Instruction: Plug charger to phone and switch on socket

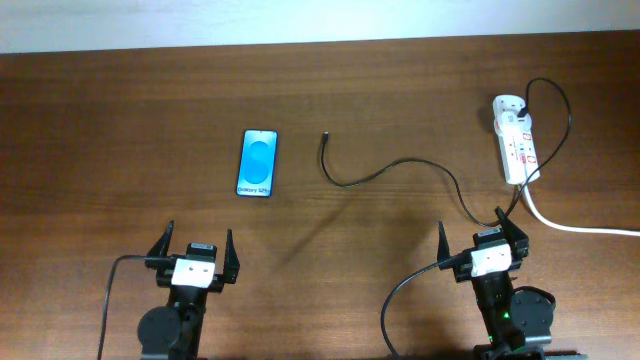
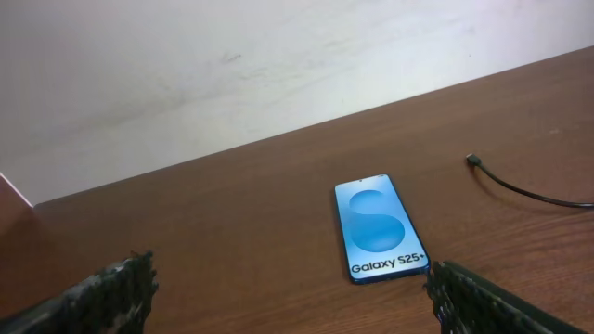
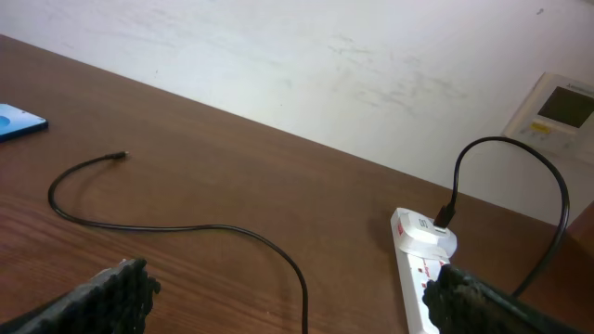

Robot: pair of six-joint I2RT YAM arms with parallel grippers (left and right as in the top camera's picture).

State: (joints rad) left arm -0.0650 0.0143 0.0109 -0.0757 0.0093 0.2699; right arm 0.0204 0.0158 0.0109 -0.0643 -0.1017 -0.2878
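Observation:
The phone (image 1: 257,163) lies flat on the table with its blue screen up, also in the left wrist view (image 2: 379,227). The charger, a thin black cable (image 1: 385,170), curls from its free plug tip (image 1: 324,136) to the white socket (image 1: 516,140) at the right. The tip lies apart from the phone, to its right (image 2: 473,160). My left gripper (image 1: 196,255) stands open near the front edge, below the phone. My right gripper (image 1: 482,235) is open too, just below the socket (image 3: 418,264); the cable (image 3: 186,227) lies on the table, not between its fingers.
A thick white cord (image 1: 580,228) leaves the socket toward the right edge. A white wall (image 3: 325,65) runs behind the table, with a wall panel (image 3: 561,107) at the right.

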